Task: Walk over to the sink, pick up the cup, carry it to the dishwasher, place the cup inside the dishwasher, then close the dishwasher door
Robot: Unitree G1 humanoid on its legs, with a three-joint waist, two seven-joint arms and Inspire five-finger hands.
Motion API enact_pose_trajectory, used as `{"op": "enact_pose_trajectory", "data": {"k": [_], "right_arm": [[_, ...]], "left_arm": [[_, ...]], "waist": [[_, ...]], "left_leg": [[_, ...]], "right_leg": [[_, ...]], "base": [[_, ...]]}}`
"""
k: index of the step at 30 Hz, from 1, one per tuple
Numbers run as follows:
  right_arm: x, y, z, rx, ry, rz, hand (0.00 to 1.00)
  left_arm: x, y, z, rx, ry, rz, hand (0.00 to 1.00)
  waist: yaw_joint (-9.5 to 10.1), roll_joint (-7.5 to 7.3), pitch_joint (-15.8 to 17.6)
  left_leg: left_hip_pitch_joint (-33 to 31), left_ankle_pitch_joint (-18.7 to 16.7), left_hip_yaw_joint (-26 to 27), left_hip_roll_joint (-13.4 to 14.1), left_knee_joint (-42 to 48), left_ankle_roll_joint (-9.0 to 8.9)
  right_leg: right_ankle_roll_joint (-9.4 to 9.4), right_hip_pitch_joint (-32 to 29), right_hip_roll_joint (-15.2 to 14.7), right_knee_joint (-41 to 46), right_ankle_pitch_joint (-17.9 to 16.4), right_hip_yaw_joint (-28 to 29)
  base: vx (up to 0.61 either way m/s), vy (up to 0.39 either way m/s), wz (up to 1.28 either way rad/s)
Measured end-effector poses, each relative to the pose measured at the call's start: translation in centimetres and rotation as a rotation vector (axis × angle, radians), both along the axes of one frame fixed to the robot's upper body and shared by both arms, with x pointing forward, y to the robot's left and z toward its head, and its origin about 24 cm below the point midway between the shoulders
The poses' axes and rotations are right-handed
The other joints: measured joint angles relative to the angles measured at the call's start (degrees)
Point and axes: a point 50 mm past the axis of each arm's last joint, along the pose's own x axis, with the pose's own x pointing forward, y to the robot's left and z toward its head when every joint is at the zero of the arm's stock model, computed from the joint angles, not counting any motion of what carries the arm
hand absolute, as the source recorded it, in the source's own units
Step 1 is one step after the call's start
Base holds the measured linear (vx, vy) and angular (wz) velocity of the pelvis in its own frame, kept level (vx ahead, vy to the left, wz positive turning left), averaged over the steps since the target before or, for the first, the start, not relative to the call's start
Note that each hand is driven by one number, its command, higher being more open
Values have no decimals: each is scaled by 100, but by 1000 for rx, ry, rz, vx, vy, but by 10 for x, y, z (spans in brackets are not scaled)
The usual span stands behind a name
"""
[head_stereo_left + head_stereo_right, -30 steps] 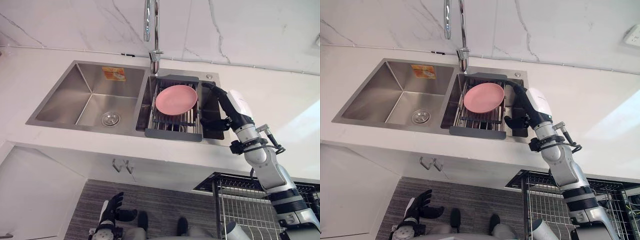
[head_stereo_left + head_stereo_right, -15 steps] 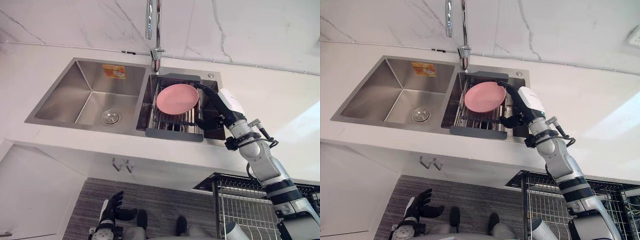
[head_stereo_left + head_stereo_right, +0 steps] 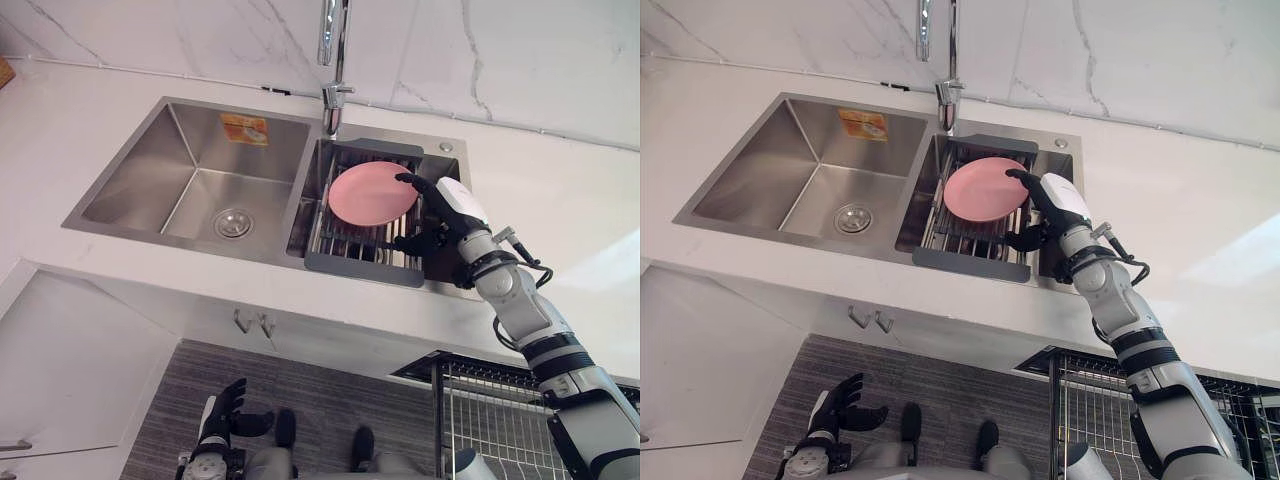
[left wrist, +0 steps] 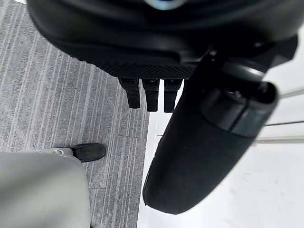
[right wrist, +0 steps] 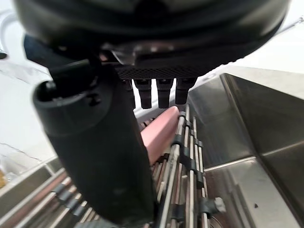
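Sink (image 3: 140,180), two basins set in a white marble table (image 3: 560,200).
- Left basin: a round drain (image 3: 233,222) in the floor and an orange sticker (image 3: 246,128) on the back wall.
- Right basin: a grey-framed wire drainer rack (image 3: 362,268) spans it. A pink plate (image 3: 368,194) lies on the rods toward the rack's back, tilted. This plate is the one dish seen in the sink.

Right robot hand (image 3: 455,205): reaches in from the right, over the strip of basin beside the rack.
- It is spread wide, with straight fingers (image 3: 408,179) over the plate's far right rim and the thumb (image 3: 412,241) low by the near right rim.
- The right wrist view shows the plate edge-on past the fingertips, above the rack rods (image 5: 183,156).
- Whether any finger actually touches the plate cannot be told.

Left robot hand (image 3: 225,408): low over the grey striped floor (image 3: 330,390), fingers relaxed and apart, holding nothing.

Hidden or cut off:
- The hand covers the plate's right rim and the dark basin strip under it.
- A wire dishwasher basket (image 3: 490,420) shows below the table's front edge at lower right, cut by the frame.

Edges and room:
- The faucet (image 3: 333,95) spout hangs at the rack's back edge, near the plate's far rim.
- The rack's front frame runs along the sink's near lip.
- Bare rods lie left of and in front of the plate.
- A broad stretch of table lies right of the sink.
- Two hooks (image 3: 252,322) sit under the table's front.
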Motion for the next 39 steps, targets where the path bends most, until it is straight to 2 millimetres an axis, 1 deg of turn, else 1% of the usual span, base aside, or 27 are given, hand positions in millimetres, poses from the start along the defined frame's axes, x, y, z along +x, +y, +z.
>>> {"op": "enact_pose_trajectory", "data": {"k": [3, 6, 11, 13, 14, 22, 26, 27, 29, 32, 36, 38, 39], "right_arm": [[6, 2, 3, -13, 2, -3, 90], [12, 3, 11, -22, -18, -14, 90], [25, -1, 25, -26, -42, -62, 90], [29, 1, 29, -20, -62, -79, 90], [31, 1, 34, -20, -75, -84, 30], [38, 3, 49, -28, -146, -125, 30], [39, 2, 52, 31, -174, -155, 30], [39, 0, 53, 36, -180, -165, 30], [38, -8, 58, 67, -206, -201, 30], [36, -7, 59, 70, -213, -196, 30], [21, -6, 56, 102, -255, -174, 30], [7, -1, 65, 130, -330, -136, 30], [3, 1, 68, 139, -353, -122, 30]], "left_arm": [[1, 1, 1, -1, -5, 8, 90], [6, 1, 2, -1, -17, 7, 90], [15, 0, 6, -5, -45, 8, 90], [17, 0, 6, -8, -51, 13, 90], [18, 0, 7, -10, -55, 14, 90], [19, -1, 7, -15, -59, 19, 90], [20, -2, 7, -17, -62, 20, 90], [21, -3, 7, -19, -64, 20, 90], [25, -6, 8, -27, -75, 19, 90], [25, -5, 9, -26, -77, 22, 90], [25, -6, 8, -31, -77, 29, 90], [23, -6, 8, -31, -72, 32, 90], [22, -6, 8, -31, -70, 33, 90]], "waist": [[-1, -22, 55], [18, -21, 182], [127, -20, 378], [136, -21, 431], [140, -17, 462], [156, -1, 488], [167, 22, 510], [180, 30, 528], [270, 60, 593], [261, 38, 605], [242, 34, 607], [203, 33, 606], [173, 33, 606]], "left_leg": [[-44, 18, -28, -4, 1, 4], [-51, 25, -32, -3, -1, 3], [-158, 66, -69, -2, 24, 9], [-167, 69, -83, -5, 25, 11], [-183, 75, -85, -10, 25, 12], [-228, 105, -96, -11, 25, 9], [-235, 105, -103, -10, 22, 8], [-235, 105, -103, -10, 20, 8], [-243, 105, -113, 2, 23, 8], [-226, 107, -126, 11, 26, 8], [-126, 117, -97, 13, 29, 14], [-36, 116, -54, 17, 29, 13], [-12, 115, -47, 18, 29, 12]], "right_leg": [[3, -32, -4, 0, 2, -23], [4, -39, -8, 6, 3, -25], [7, -135, -9, 36, 7, -61], [7, -135, -10, 36, 8, -73], [8, -148, -11, 36, 8, -77], [10, -191, -6, 50, 11, -86], [8, -190, -5, 51, 9, -102], [8, -189, -7, 52, 9, -103], [8, -189, -9, 50, 9, -117], [11, -166, -15, 60, 11, -121], [13, -103, -34, 123, 12, -61], [13, -35, -56, 123, 12, 70], [13, -13, -56, 123, 12, 94]], "base": [[-10, 3, 5], [0, 0, 0], [7, -3, 3], [28, -8, 6], [19, -3, 3], [0, 0, 0], [-3, 1, 1], [0, 0, 0], [10, -3, 4], [59, -17, 5], [58, -3, -3], [60, 9, -7], [55, 5, -6]]}}
